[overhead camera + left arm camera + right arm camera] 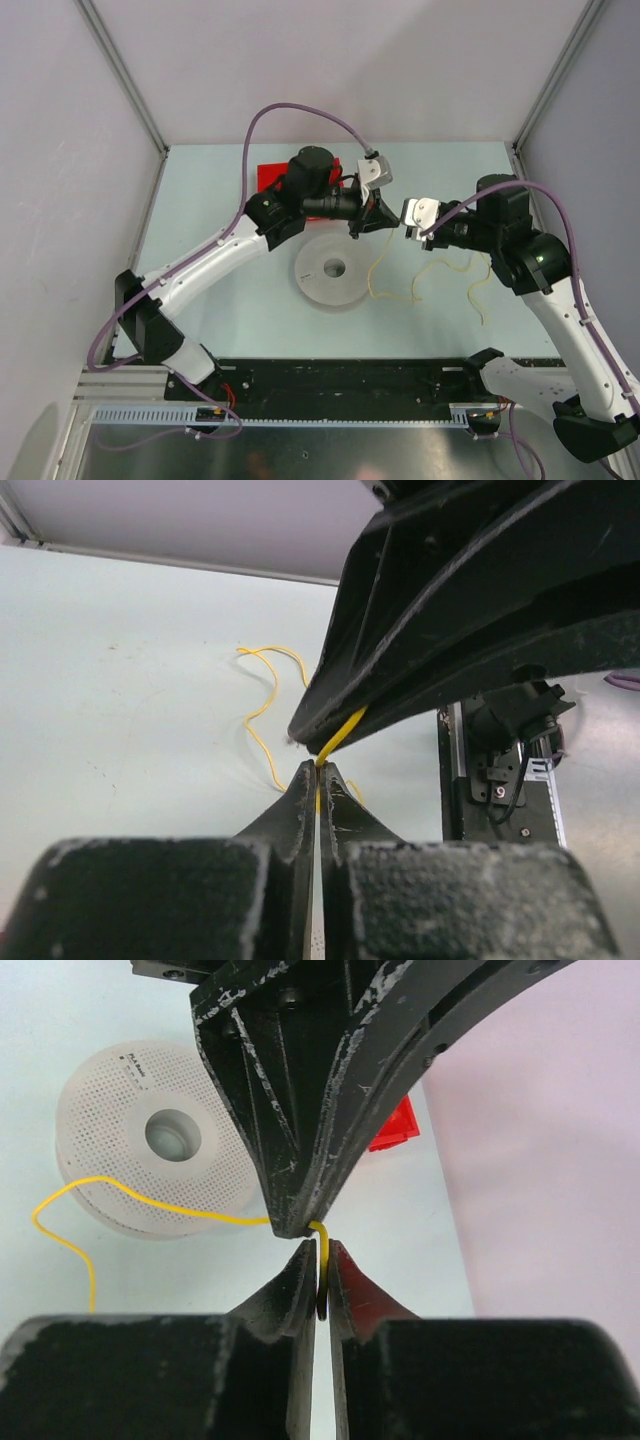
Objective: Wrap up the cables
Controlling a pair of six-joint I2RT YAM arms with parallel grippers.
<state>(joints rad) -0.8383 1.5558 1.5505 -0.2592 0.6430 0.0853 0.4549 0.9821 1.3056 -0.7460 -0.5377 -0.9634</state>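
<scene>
Pale table (215,200): L claw (318,768) & R claw (320,1250) both pinch cable (150,1206); spool (105,1110) hidden from L wrist.

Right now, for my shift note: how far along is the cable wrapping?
Done: nothing wound; the white perforated plastic spool looks bare. In hand: left gripper and right gripper both pinch the thin yellow wire. Remaining: all the winding; most wire lies loose on the table.

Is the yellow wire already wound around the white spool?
No, the yellow wire trails loose over the table beside the white spool, with no turn around it.
</scene>
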